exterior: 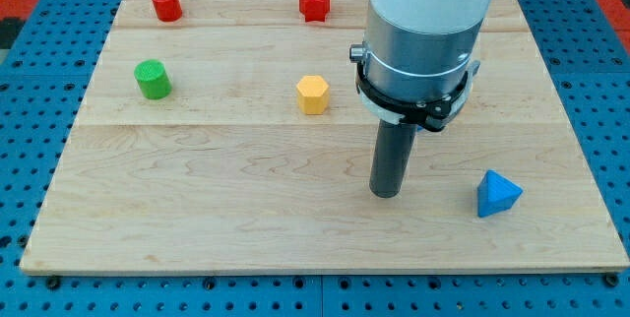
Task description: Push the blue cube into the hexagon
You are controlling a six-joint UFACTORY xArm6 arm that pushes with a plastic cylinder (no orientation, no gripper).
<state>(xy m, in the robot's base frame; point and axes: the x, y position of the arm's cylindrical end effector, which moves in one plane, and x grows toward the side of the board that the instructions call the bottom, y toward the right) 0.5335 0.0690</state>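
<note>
A blue block (498,194) with slanted faces, more pyramid than cube in shape, lies near the view's lower right of the wooden board (197,209). A yellow hexagon block (312,94) lies near the board's middle, toward the view's top. My tip (385,193) rests on the board to the left of the blue block, with a clear gap between them. The tip is below and to the right of the yellow hexagon. The arm's wide body rises above the tip and hides part of the board behind it.
A green cylinder (153,80) lies at the view's left. A red cylinder (166,4) lies at the top left. A red star-shaped block (314,3) lies at the top middle. Blue pegboard (30,110) surrounds the board.
</note>
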